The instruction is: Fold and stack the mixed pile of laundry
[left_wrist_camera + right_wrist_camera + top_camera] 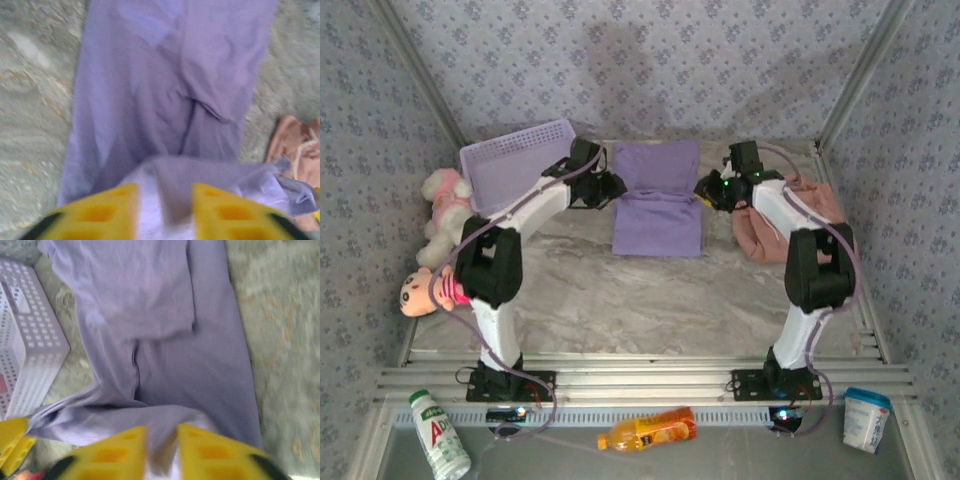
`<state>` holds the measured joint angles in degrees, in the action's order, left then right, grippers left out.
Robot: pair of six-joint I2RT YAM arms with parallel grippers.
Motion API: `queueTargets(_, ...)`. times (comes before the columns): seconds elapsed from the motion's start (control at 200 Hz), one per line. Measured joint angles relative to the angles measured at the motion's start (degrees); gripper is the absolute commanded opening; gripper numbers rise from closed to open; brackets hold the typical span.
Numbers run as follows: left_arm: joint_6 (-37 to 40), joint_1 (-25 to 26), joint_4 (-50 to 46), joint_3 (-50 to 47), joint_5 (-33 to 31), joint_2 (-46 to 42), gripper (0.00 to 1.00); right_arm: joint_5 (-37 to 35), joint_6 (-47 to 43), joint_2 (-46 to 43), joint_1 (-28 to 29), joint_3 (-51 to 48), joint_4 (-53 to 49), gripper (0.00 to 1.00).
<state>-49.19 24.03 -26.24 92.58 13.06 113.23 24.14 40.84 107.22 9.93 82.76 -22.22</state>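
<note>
Purple T-shirt (657,215), one; pink garment (758,240), one; left gripper (165,194), right gripper (162,434) parted astride the shirt

Left arm (500,300) and right arm (810,300): white links, black joints, black bases (510,383). A lilac cable (510,207) runs along each. Blocky yellow fingers (107,212) carry square recesses. Far above the right base, a green light (724,184) glows.

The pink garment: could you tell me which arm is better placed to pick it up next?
Right, probably. The pink garment lies bunched close to the right gripper; the left gripper is across the purple shirt, by the basket.
</note>
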Motion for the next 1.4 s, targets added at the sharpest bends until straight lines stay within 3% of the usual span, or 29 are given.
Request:
queueTargets(0.06, 0.3, -1.1, -2.5, 3.4, -0.5, 3.1, 1.00, 0.3, -0.1, 4.0, -0.8, 3.8, 0.7, 0.65)
queueTargets(0.165, 0.8, -2.1, -5.9, 4.4, -0.9, 4.5, 0.99, 0.1, -0.9, 5.6, -1.3, 5.2, 0.2, 0.64)
queueTargets(0.27, 1.4, -1.9, -6.5, 3.6, -0.7, 4.0, 0.89, -0.9, -1.9, 4.3, -0.5, 3.9, -0.3, 0.61)
queueTargets(0.5, 3.1, 1.2, -4.9, -6.6, -0.1, -2.1, 0.69, -4.9, -5.4, -4.5, 5.0, -8.6, -3.4, 0.53)
queueTargets(0.68, 3.5, 5.8, -1.1, -15.1, 0.5, -4.8, 0.22, -7.0, -6.4, -6.6, 9.2, -13.6, -4.6, 0.19)
queueTargets(0.78, 2.2, 8.0, 1.3, -18.6, 1.0, -5.2, 0.00, -7.7, -6.3, -6.6, 10.7, -14.5, -4.3, 0.11)
queueTargets(1.109, 0.4, 9.0, 7.6, -19.4, -0.9, -3.0, 0.00, -10.0, -5.7, 0.5, 10.6, -15.6, -2.3, 0.10)
queueTargets(1.399, -1.1, 11.1, 11.7, -29.7, -3.5, -6.7, 0.00, -11.1, -5.1, -3.9, 13.4, -22.5, 1.7, 0.12)
